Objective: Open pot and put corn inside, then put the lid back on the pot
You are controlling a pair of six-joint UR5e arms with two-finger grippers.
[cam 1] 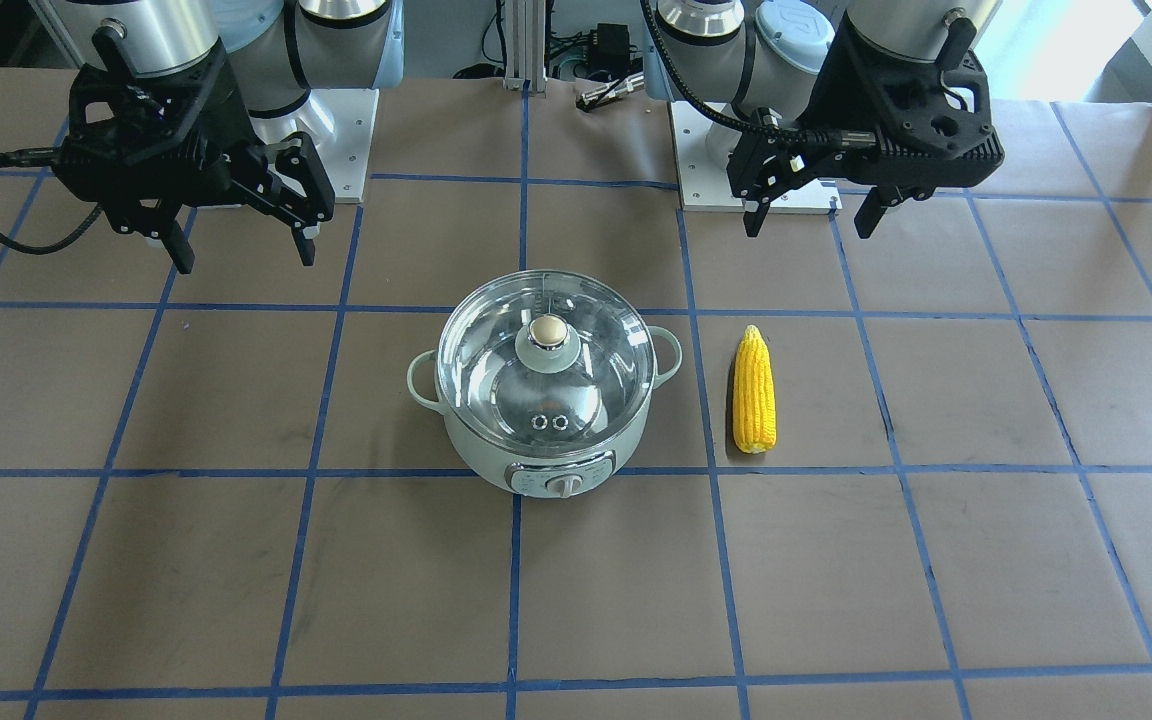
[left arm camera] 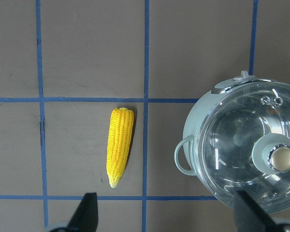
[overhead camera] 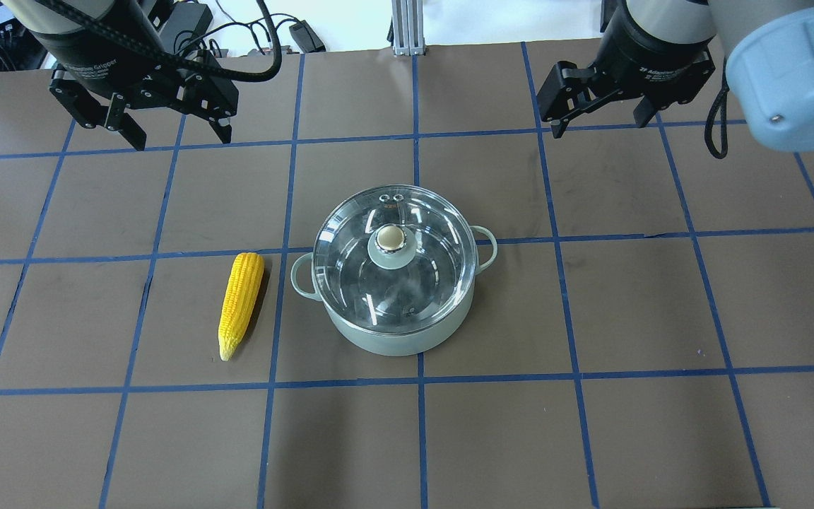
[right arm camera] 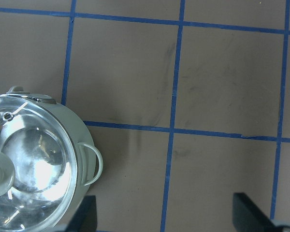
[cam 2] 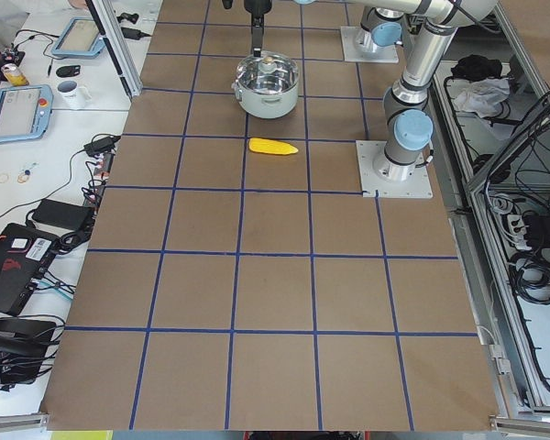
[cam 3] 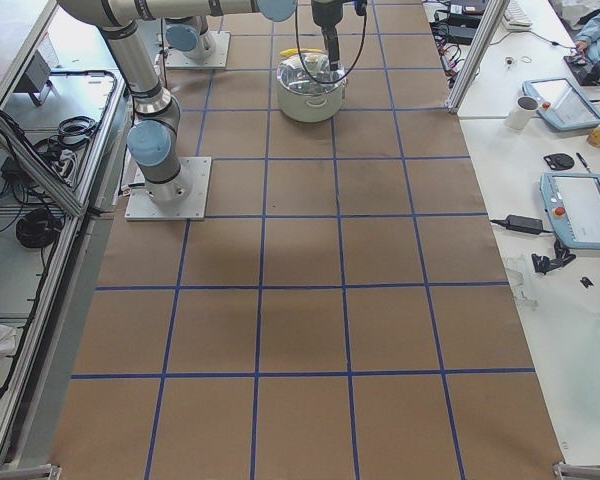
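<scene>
Opening not yet begun: the lid (overhead camera: 429,277) sits on the pot (overhead camera: 394,341) at mid surface (overhead camera: 591,424); the corn (overhead camera: 241,302) lies beside it (left arm's side); left gripper (overhead camera: 181,140) and right gripper (overhead camera: 599,126) hang spread, empty; next, probably pinch the knob (overhead camera: 391,238), lift straight.
</scene>
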